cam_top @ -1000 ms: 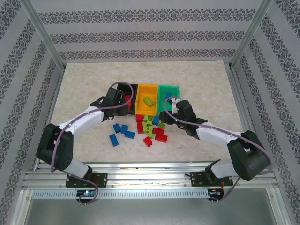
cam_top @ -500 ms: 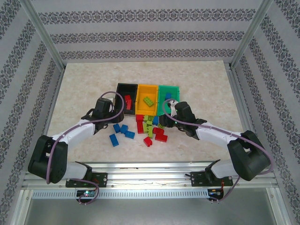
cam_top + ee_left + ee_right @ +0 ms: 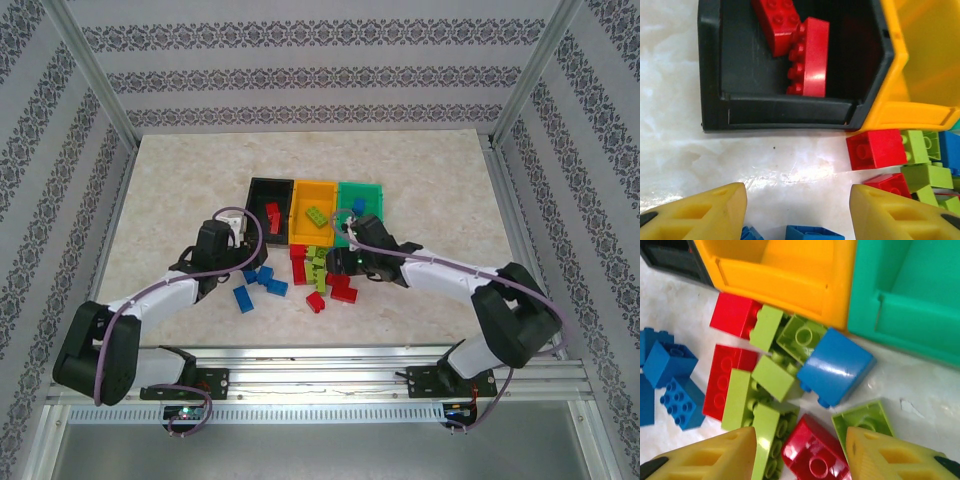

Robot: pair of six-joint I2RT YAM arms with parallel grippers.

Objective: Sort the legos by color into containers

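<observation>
Three open-top bins stand side by side at the far middle of the tabletop point(image 3: 180, 190). The black bin point(image 3: 258, 198) on the left holds two red bricks point(image 3: 272, 216), the orange-yellow bin point(image 3: 312, 194) in the middle holds one lime brick point(image 3: 318, 216), and the green bin point(image 3: 366, 192) on the right holds a blue brick point(image 3: 358, 206). Just near of them lies a jumble of red and lime bricks point(image 3: 322, 272), with a cluster of blue bricks point(image 3: 260, 280) to its left.
</observation>
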